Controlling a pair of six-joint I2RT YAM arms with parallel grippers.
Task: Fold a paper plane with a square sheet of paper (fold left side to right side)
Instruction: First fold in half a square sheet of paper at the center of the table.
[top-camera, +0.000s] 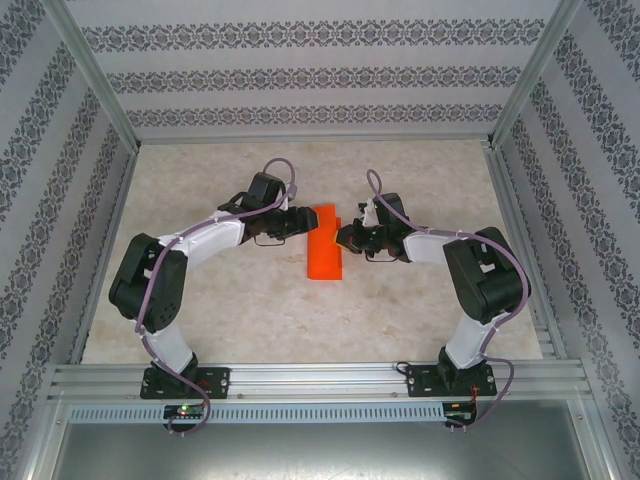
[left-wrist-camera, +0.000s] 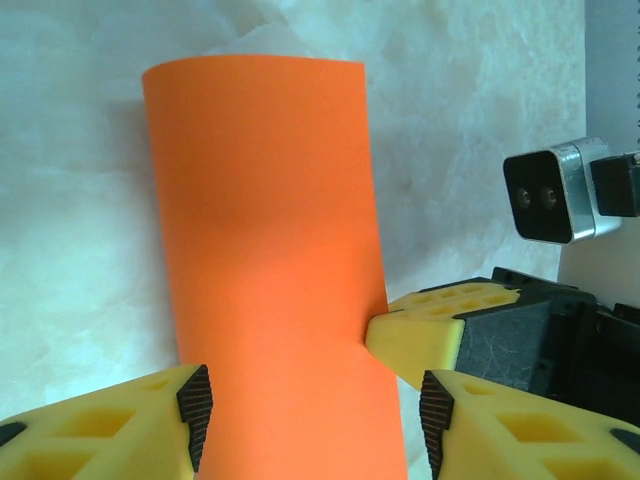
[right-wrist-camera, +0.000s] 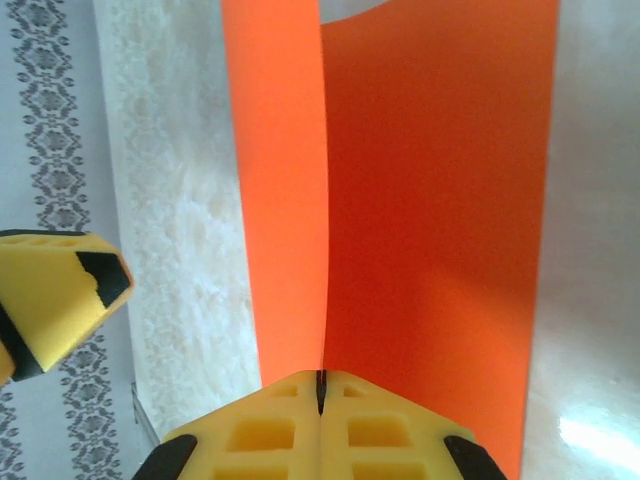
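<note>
Bright orange sheet of paper (top-camera: 325, 256), doubled over into a long strip, on the pale counter (top-camera: 230, 300), squarely between the left end effector (top-camera: 303, 222) and the right end effector (top-camera: 344, 238). Caught along its free edge by the right end effector, clenched tight, yellow fingers (right-wrist-camera: 400, 435) pressed together without a gap; one layer rising just left of those tips, the broader layer spreading ahead and to their right. From the left wrist, a gently bowed orange band running straight ahead from between the tips of the left end effector, released, its black-ribbed pads (left-wrist-camera: 196, 405) standing well apart: left pad at the paper's edge, right pad just beside the other edge. Just ahead and right of those tips, one yellow finger of the right end effector touching the band's side. Beyond both end effectors, patterned walls (top-camera: 320, 70); behind them, aluminium framing (top-camera: 310, 375) at the near edge
</note>
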